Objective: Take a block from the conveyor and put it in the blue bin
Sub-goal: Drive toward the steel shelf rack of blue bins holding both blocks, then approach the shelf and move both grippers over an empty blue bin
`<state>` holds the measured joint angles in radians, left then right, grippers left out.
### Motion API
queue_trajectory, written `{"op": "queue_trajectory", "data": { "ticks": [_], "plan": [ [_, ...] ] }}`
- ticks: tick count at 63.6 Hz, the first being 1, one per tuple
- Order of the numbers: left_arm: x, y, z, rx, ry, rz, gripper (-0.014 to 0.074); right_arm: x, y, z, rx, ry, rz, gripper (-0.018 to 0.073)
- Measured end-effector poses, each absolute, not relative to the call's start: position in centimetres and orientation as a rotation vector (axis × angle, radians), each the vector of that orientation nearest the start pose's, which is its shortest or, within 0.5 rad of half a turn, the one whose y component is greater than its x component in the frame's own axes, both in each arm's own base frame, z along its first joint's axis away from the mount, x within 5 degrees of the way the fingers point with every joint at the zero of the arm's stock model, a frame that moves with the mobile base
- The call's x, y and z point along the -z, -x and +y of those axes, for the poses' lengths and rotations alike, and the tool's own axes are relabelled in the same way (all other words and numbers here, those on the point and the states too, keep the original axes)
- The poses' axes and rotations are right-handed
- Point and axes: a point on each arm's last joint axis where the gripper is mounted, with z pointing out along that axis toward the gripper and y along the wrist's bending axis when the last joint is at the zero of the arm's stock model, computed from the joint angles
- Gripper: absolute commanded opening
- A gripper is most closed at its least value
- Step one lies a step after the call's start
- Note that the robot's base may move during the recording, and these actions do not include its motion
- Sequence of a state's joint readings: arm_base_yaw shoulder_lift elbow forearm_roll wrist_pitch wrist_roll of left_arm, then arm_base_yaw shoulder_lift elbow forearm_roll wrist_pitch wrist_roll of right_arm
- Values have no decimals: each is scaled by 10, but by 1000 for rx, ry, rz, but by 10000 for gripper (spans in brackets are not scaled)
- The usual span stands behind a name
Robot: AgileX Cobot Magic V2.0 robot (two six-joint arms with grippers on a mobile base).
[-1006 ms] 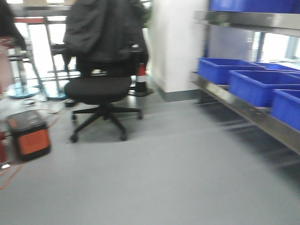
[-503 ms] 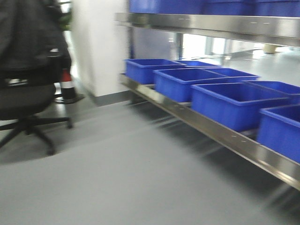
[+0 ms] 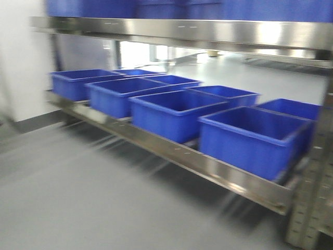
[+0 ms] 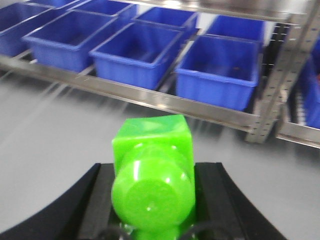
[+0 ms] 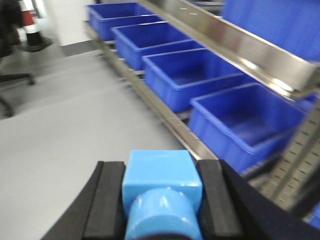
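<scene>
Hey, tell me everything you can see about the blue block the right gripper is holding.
The blue block is light blue and glossy, plastic by its look: a boxy body with a rounded, cylinder-like part on the side nearest the wrist camera. The right gripper is shut on it, one black pad against each side. It hangs clear of the grey floor, short of the blue bins.

Front cam faces blue bins (image 3: 239,148), wrist cams fwd, same bins
</scene>
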<state>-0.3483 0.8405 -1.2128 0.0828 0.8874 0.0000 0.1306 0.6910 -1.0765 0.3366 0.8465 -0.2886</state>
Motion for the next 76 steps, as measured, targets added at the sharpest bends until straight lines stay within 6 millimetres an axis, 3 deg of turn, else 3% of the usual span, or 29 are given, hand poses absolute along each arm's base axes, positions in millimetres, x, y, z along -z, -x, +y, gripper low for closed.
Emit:
{"op": "queue_trajectory", "data": {
  "ticks": [76],
  "plan": [
    [-452, -132, -41, 114, -358, 1965, -111, -437, -99, 36, -286, 350, 1883, -162]
  ]
}}
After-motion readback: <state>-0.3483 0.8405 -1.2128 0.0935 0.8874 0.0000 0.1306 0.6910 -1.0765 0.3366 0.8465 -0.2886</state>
